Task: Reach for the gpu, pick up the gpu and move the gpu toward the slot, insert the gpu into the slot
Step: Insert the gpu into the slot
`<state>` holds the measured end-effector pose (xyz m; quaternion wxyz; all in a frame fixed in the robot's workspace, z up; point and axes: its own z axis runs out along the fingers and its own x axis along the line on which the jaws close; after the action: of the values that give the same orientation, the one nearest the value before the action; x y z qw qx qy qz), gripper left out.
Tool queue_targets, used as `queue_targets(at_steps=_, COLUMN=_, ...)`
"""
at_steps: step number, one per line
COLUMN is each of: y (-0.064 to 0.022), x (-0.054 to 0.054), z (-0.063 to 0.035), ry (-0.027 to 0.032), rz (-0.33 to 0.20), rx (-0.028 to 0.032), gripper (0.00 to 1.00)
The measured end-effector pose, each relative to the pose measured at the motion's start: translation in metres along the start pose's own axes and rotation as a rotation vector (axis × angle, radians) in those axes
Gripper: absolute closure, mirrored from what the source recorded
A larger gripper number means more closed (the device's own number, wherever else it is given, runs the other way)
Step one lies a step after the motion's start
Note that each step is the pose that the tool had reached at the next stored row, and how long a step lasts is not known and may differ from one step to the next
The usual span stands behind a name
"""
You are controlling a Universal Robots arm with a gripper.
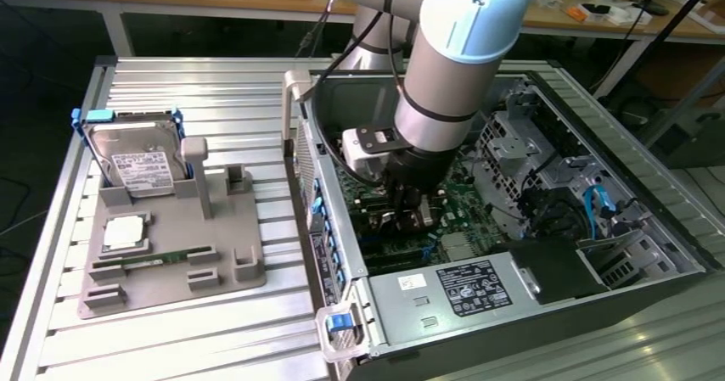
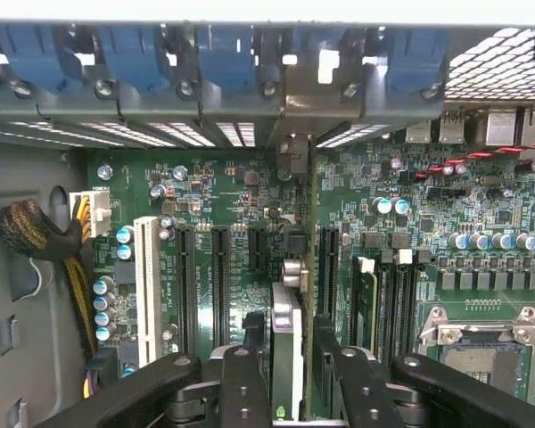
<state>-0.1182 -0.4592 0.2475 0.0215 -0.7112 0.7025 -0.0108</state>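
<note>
My gripper (image 2: 290, 379) is deep inside the open computer case and is shut on the gpu (image 2: 296, 267). In the wrist view the card stands edge-on as a thin green plate with a silver part on one side, a black finger (image 2: 242, 379) pressed against each face. It runs over the green motherboard (image 2: 401, 192) between two black slots, and its bracket end (image 2: 290, 152) reaches the case's rear wall. The blue slot is hidden beneath the card. In the exterior view the gripper (image 1: 408, 215) hangs low over the motherboard (image 1: 459, 196).
A white slot (image 2: 146, 285), black slots (image 2: 221, 285), memory sticks (image 2: 367, 303) and the silver processor socket (image 2: 481, 343) surround the card. A braided cable bundle (image 2: 36, 234) lies aside. On the exterior view's left, a grey fixture (image 1: 233, 275) holds a hard drive (image 1: 134, 165).
</note>
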Motion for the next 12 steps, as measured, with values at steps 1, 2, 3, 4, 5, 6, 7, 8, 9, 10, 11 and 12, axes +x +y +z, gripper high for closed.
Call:
queue_targets(at_steps=1, y=0.0, x=0.0, z=-0.0003, ry=0.0001, rz=0.0, rx=0.0, gripper=0.65)
queue_targets(at_steps=2, y=-0.0001, x=0.0, z=-0.0017, ry=0.0005, rz=0.0, rx=-0.0003, gripper=0.65)
queue_targets(at_steps=3, y=-0.0002, x=0.0, z=-0.0031, ry=-0.0001, rz=0.0, rx=0.0008, gripper=0.65)
queue_targets(at_steps=4, y=-0.0003, x=-0.001, z=-0.0064, ry=0.0001, rz=0.0, rx=0.0016, gripper=0.65)
queue_targets(at_steps=5, y=-0.0004, x=-0.001, z=-0.0095, ry=0.0004, rz=0.0, rx=0.0025, gripper=0.65)
queue_targets(at_steps=6, y=-0.0006, x=-0.001, z=-0.0116, ry=0.0006, rz=0.0, rx=0.003, gripper=0.65)
queue_targets(at_steps=7, y=-0.0007, x=-0.001, z=-0.0138, ry=0.0011, rz=0.0, rx=0.0034, gripper=0.65)
queue_targets(at_steps=8, y=-0.0008, x=-0.001, z=-0.0164, ry=0.0014, rz=0.0, rx=0.0038, gripper=0.65)
queue_targets(at_steps=9, y=-0.0009, x=-0.002, z=-0.0187, ry=0.0017, rz=0.0, rx=0.0043, gripper=0.65)
queue_targets(at_steps=10, y=-0.001, x=-0.002, z=-0.0209, ry=0.0021, rz=0.0, rx=0.0049, gripper=0.65)
queue_targets(at_steps=11, y=-0.0011, x=-0.002, z=-0.023, ry=0.0024, rz=0.0, rx=0.0054, gripper=0.65)
queue_targets(at_steps=12, y=-0.0012, x=-0.002, z=-0.0249, ry=0.0027, rz=0.0, rx=0.0061, gripper=0.65)
